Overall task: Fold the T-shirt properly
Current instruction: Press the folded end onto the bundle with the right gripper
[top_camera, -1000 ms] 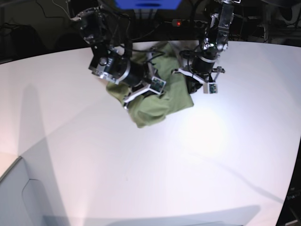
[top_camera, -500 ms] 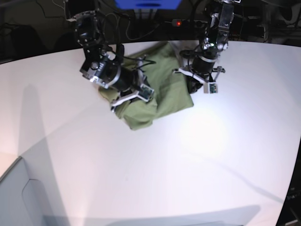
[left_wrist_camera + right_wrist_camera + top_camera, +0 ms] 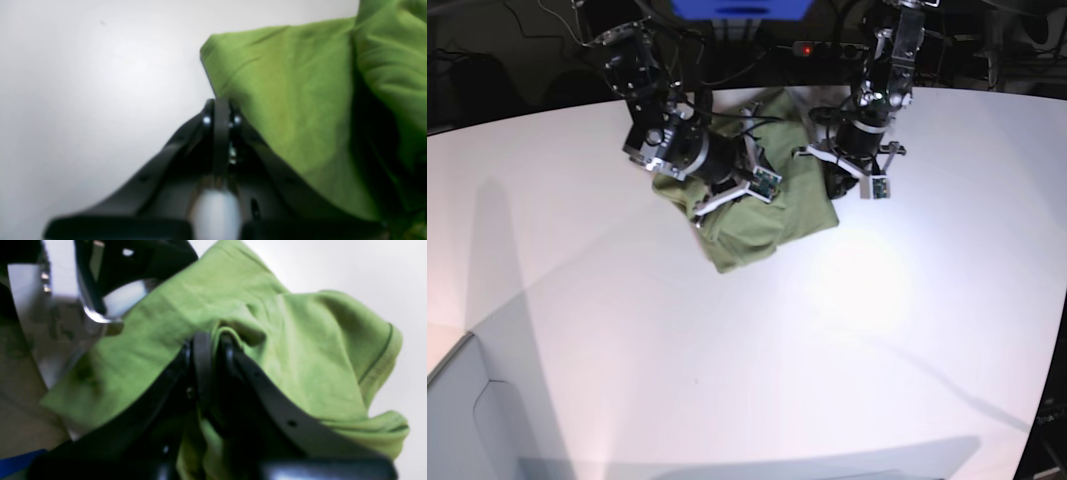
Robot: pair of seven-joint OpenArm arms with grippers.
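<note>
The olive-green T-shirt (image 3: 772,205) lies bunched in a wrinkled heap at the back of the white table (image 3: 727,350). My right gripper (image 3: 210,340) is shut on a fold of the T-shirt (image 3: 300,356), and cloth drapes over its fingers. In the base view this right gripper (image 3: 727,185) presses into the heap's left side. My left gripper (image 3: 218,105) is shut, low over the table. The T-shirt (image 3: 293,100) edge touches its right finger, with nothing visibly pinched between the fingertips. In the base view the left gripper (image 3: 837,180) sits at the heap's right edge.
Behind the table's curved back edge are dark equipment and cables, with a blue panel (image 3: 742,8) at the top. A grey surface (image 3: 457,420) borders the table at the lower left. Bare white tabletop stretches in front of the heap.
The right arm swung left with the cloth half a second ago, then came back right, dragging the heap's lower corner along. The left arm has stayed put.
</note>
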